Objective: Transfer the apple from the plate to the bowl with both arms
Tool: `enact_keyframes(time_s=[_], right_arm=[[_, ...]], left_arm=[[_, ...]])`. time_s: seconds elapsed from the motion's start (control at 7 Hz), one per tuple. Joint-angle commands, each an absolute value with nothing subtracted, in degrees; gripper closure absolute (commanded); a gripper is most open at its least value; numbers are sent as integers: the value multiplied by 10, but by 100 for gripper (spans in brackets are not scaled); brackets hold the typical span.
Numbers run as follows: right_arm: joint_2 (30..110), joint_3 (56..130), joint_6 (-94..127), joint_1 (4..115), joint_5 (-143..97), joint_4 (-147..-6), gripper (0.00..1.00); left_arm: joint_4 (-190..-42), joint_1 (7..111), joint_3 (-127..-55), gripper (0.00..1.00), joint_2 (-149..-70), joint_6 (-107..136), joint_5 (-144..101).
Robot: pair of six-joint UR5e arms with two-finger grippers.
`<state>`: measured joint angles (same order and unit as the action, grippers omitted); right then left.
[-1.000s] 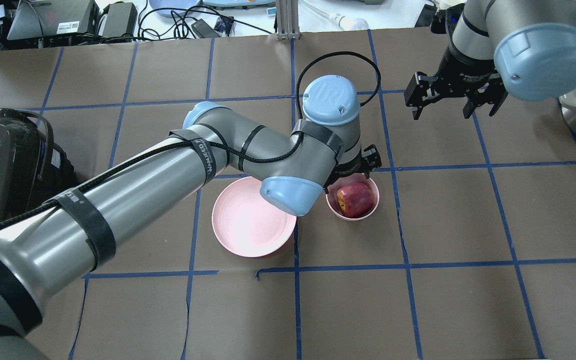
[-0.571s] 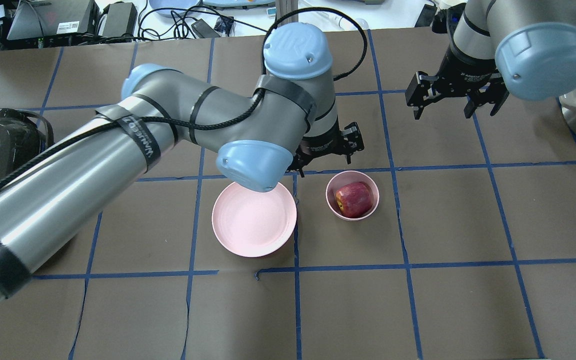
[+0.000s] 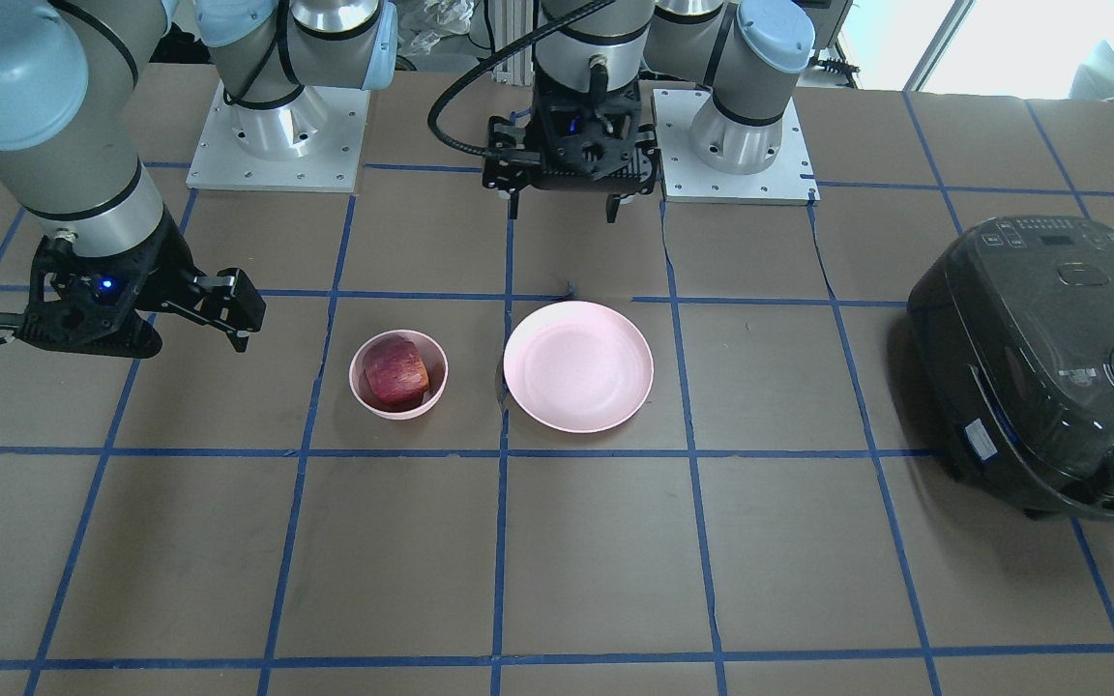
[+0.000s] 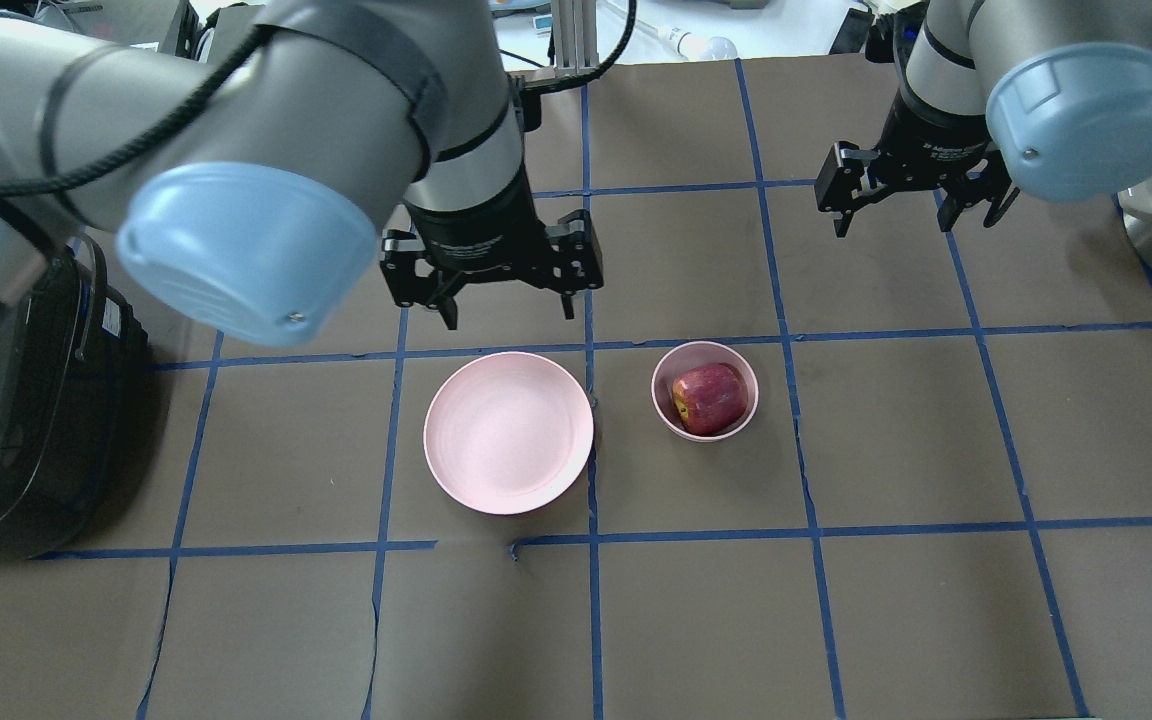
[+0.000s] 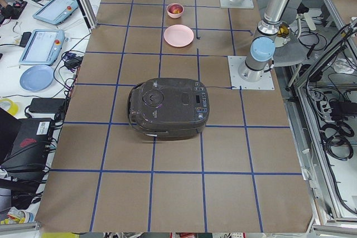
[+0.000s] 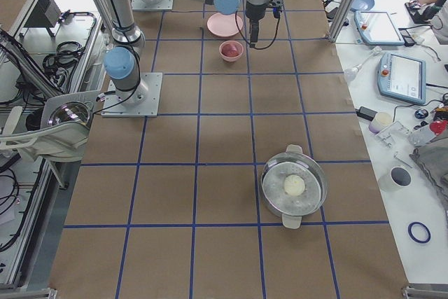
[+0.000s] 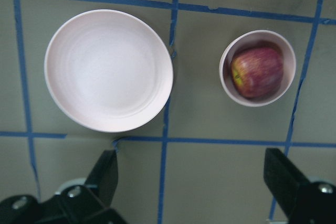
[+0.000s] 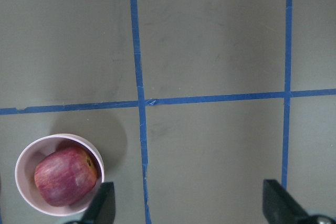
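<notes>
Table (image 4: 936, 620): cooker (image 3: 1050, 367), pot (image 6: 273, 195) w/ egg(?) (image 6: 294, 185) far from bowl (image 4: 659, 408).

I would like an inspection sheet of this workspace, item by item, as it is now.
Surface: brown paper-covered table with blue tape grid.
Job's things: small dark red apple sits in the small deep pink bowl; wide shallow pink plate empty beside it.
Clutter: black rice cooker; steel pot holding a pale round item.
End effectors: left end effector and right end effector open, empty, above the table.
Cables: black cable loops at the left wrist.
Surroundings: teach pendants on side bench.
</notes>
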<state>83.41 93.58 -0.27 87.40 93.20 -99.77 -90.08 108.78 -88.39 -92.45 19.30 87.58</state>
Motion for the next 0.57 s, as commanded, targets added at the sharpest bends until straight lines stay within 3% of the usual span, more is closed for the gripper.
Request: enact_keyframes(time_s=[0.0,0.43], right_arm=[[852,933,6,881,880,-976,0],[856,898,5,877,889,-961,0]], left_arm=[[-925,998,-883,0,-888,80,925],[-895,949,-883,0,-882,74,902]])
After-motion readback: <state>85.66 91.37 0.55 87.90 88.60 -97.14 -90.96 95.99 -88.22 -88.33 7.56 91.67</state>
